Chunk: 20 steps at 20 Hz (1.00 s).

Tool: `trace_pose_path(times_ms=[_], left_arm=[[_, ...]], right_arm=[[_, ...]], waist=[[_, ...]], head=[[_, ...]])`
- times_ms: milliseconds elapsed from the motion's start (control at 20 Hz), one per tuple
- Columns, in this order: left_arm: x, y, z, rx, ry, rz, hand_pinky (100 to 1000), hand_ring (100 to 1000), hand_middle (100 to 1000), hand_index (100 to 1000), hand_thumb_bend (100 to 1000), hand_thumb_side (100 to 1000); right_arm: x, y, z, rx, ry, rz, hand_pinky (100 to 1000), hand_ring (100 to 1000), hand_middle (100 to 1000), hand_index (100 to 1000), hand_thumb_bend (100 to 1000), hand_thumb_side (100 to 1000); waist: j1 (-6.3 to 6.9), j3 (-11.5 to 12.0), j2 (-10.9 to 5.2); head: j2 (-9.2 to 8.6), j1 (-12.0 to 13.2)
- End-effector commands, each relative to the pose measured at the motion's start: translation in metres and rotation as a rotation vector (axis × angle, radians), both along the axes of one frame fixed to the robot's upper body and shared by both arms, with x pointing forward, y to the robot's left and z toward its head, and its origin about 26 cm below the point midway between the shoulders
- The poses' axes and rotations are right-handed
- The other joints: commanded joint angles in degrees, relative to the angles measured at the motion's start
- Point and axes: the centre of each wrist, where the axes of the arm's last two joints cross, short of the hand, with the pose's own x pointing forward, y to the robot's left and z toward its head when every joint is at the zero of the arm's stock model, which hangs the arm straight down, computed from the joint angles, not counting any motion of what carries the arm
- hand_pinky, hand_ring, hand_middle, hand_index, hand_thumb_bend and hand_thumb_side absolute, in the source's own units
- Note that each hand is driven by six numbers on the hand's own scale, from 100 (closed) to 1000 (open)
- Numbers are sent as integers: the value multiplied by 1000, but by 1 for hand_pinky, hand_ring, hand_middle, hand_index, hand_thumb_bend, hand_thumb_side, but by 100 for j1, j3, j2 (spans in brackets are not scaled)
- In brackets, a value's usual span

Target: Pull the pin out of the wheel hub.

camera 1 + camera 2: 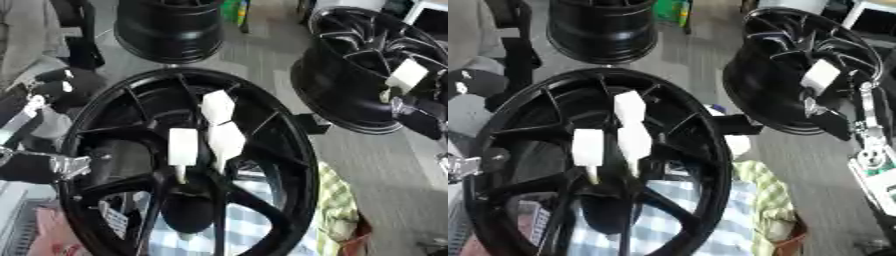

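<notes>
The black wheel hub (188,165) fills the frame centre with three white-handled pins (183,146) seated near its middle; each looks light and rigid, best pinched at the white block, while the right hand (859,117), upper right, pinches a fourth white pin (821,76).

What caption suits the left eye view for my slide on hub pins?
Three white pins stand in the near wheel hub; another wheel sits right.

A large black wheel hub (188,165) was seen lying face up in front, with 3 white pins (183,146) set among its spokes above a checked cloth (254,225).
</notes>
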Motion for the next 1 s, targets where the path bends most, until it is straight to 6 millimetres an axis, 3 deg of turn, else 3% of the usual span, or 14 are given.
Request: trace_pose_path(times_ms=[50, 350, 650, 700, 750, 1000], left_arm=[[-2, 2, 9, 4, -32, 5, 770, 790, 807, 859, 562, 620], [-2, 3, 8, 2, -33, 10, 770, 790, 807, 858, 562, 620], [-2, 3, 8, -1, -35, 14, 770, 790, 807, 859, 561, 620], [-2, 3, 8, -1, -35, 15, 770, 790, 807, 859, 561, 620], [-2, 3, 8, -2, -36, 16, 770, 790, 807, 859, 561, 620], [-2, 4, 9, -6, -39, 21, 770, 790, 806, 859, 561, 620]], right_arm=[[-3, -23, 9, -14, -16, -61, 630, 644, 444, 512, 138, 132], [-14, -42, -11, 17, 39, -143, 630, 650, 460, 534, 145, 141], [-21, -57, -27, -17, 128, -196, 672, 737, 690, 843, 243, 206], [-21, -59, -28, -27, 140, -202, 680, 753, 740, 877, 223, 190], [-22, -60, -29, -34, 148, -209, 685, 761, 763, 895, 291, 243], [-22, -64, -30, -62, 151, -253, 707, 797, 852, 956, 382, 313]], waist=[[48, -15, -60], [43, -20, -57], [47, -21, -62], [48, -19, -63], [50, -17, -62], [55, -8, -61]], head=[[55, -28], [79, -32], [77, -29], [75, -29], [72, -30], [64, -34]])
